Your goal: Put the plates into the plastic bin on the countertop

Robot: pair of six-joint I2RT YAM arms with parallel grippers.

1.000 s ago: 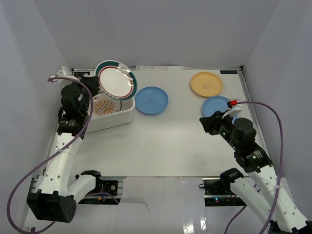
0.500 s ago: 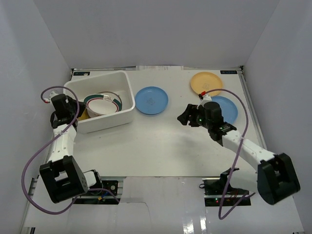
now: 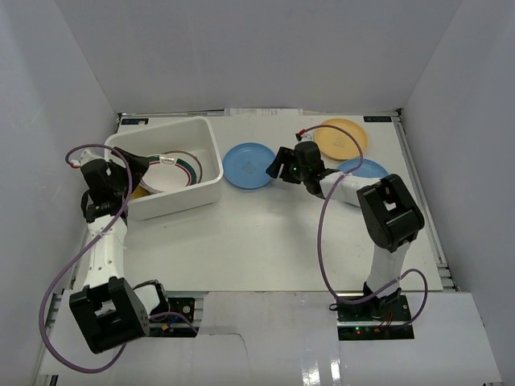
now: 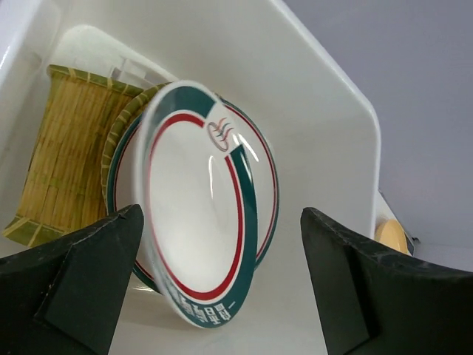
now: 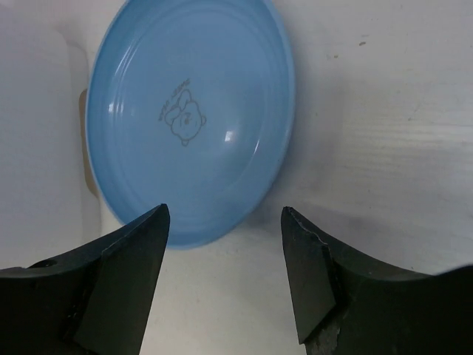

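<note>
The white plastic bin (image 3: 211, 141) stands at the far left of the countertop (image 3: 265, 233). In it a white plate with a dark green rim (image 4: 203, 222) leans tilted, free of my fingers, beside yellow woven ones (image 4: 66, 163). My left gripper (image 4: 222, 281) is open at the bin's near left wall (image 3: 137, 165). A blue plate (image 3: 249, 166) lies flat just right of the bin. My right gripper (image 3: 278, 165) is open, low at that blue plate's right edge (image 5: 192, 118), with the plate's rim between its fingertips (image 5: 225, 222).
An orange-tan plate (image 3: 342, 138) lies at the far right. A second blue plate (image 3: 368, 169) sits just in front of it, partly covered by my right arm. White walls close in the table on three sides, with metal rails along the edges.
My left gripper opened and let go of the green-rimmed plate, which went down into the bin. My right arm swung left from the right blue plate to the middle one.
</note>
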